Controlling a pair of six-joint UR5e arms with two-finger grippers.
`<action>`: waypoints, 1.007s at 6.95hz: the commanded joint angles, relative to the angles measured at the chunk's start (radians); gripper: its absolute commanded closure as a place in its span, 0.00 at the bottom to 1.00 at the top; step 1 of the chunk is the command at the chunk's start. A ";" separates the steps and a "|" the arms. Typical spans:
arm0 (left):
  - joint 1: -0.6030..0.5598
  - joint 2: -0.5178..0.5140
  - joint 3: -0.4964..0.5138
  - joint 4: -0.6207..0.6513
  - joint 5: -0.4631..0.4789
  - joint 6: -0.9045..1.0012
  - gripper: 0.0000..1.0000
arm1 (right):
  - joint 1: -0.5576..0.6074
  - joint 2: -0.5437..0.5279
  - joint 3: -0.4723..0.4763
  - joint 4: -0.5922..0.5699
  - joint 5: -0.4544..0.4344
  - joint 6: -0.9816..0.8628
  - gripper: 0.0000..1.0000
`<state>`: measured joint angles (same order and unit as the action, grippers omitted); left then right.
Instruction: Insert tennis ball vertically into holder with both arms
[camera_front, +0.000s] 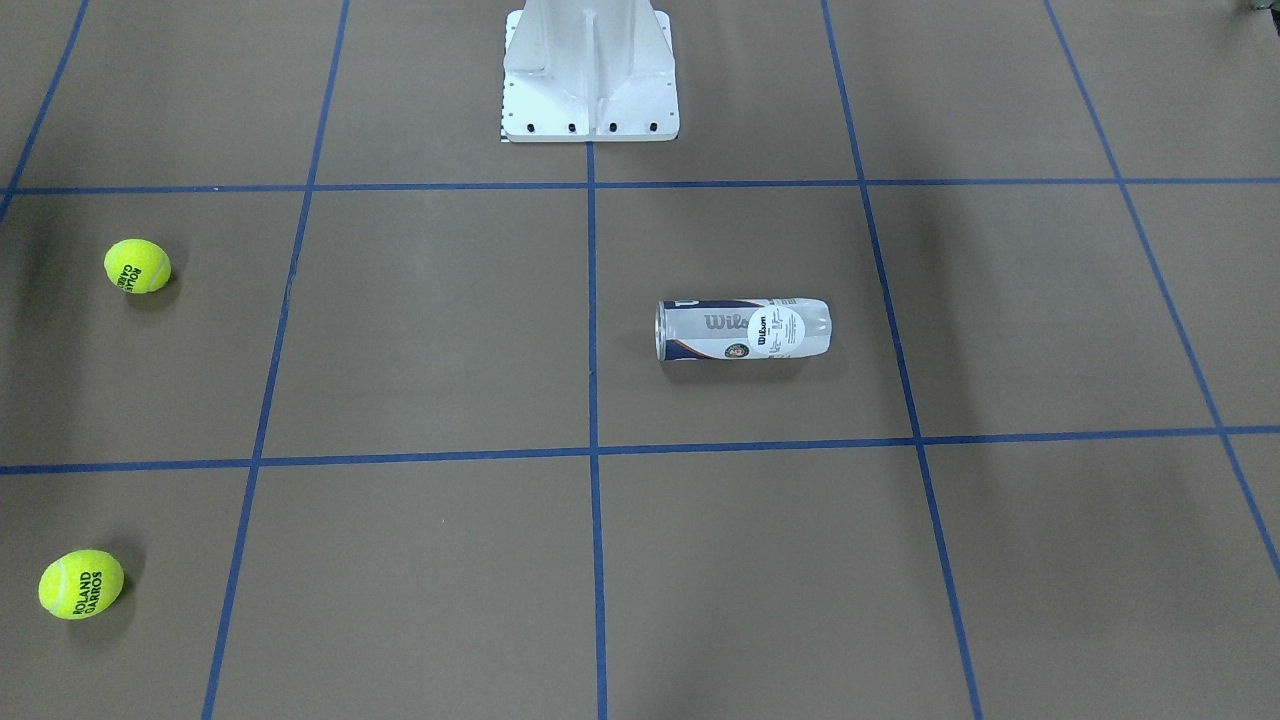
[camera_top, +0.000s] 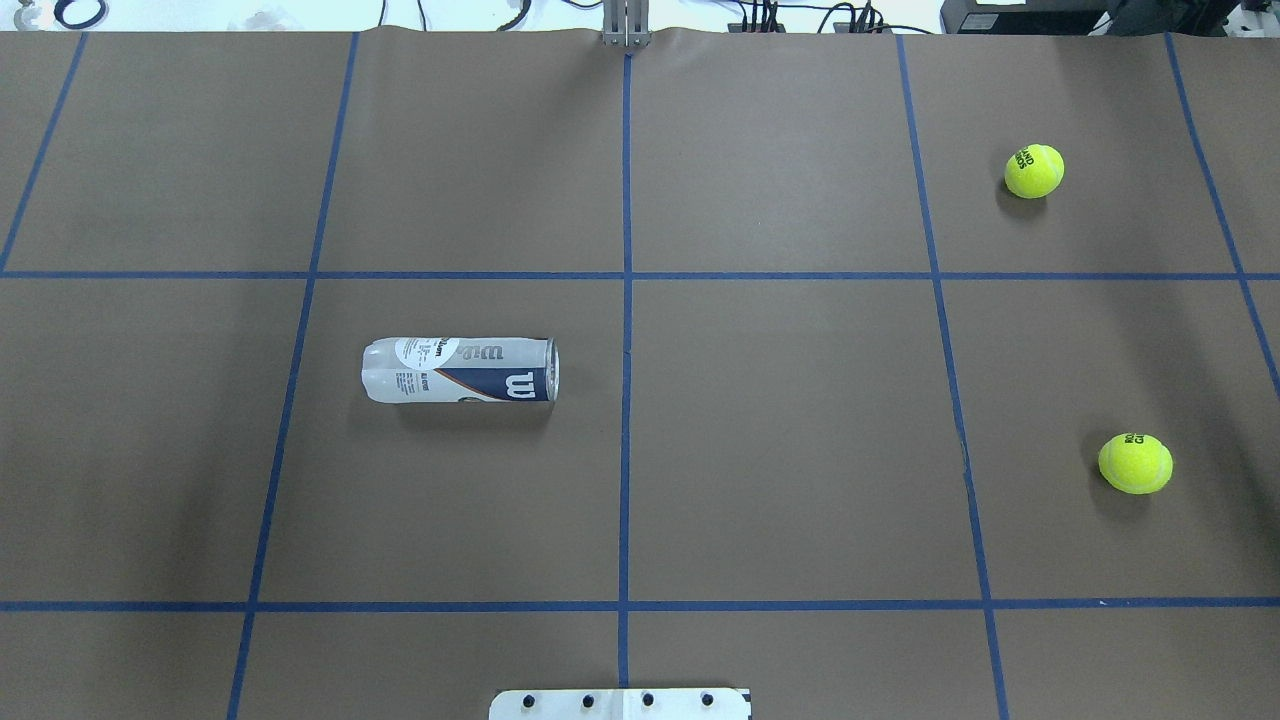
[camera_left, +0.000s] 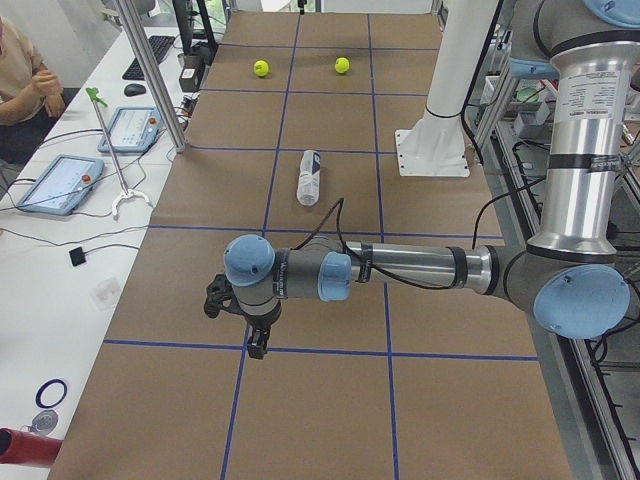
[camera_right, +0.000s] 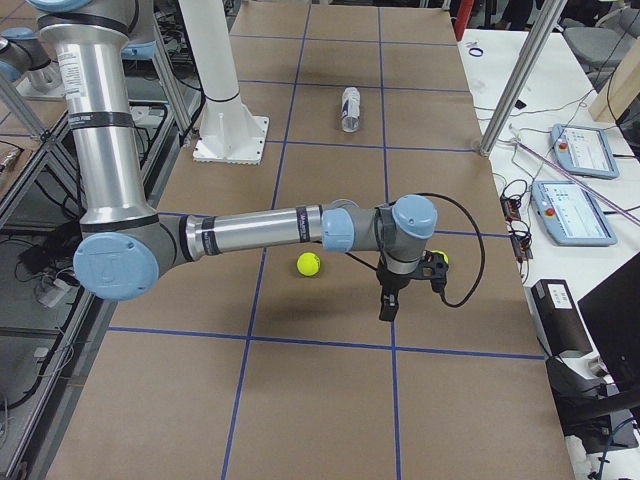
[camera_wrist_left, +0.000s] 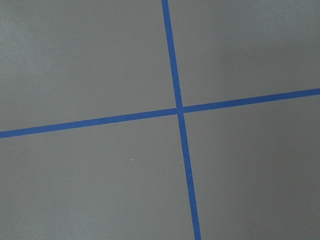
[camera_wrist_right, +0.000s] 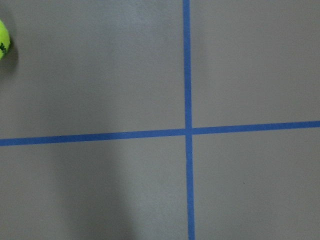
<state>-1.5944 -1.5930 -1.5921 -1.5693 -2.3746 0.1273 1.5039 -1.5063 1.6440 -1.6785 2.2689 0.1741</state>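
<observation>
The Wilson tennis-ball can (camera_top: 460, 370) is lying sideways at nine o'clock on the surface (camera_top: 780, 450), far tennis ball (camera_top: 1034, 170) at two, near tennis ball (camera_top: 1135, 463) at four. The left pincer (camera_left: 240, 322) and right pincer (camera_right: 408, 290) are hovering, spread wide open. A glancing grasp could be sending the can rolling.

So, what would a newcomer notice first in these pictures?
A clear Wilson tennis-ball can lies on its side on the brown table, on the robot's left half. Two yellow-green Roland Garros tennis balls sit apart on the right half. The left arm and the right arm stretch low over the table's ends.
</observation>
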 joint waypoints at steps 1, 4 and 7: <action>0.001 0.004 -0.003 0.000 0.000 0.002 0.01 | 0.042 -0.061 0.057 -0.001 -0.002 0.008 0.00; 0.001 0.004 -0.008 0.005 0.000 0.000 0.01 | 0.041 -0.054 0.057 0.000 -0.012 0.005 0.00; 0.002 -0.005 0.000 -0.039 0.005 -0.012 0.01 | 0.041 -0.072 0.046 0.174 0.000 -0.010 0.00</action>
<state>-1.5934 -1.5927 -1.5990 -1.5788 -2.3718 0.1237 1.5447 -1.5664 1.6990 -1.5869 2.2588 0.1674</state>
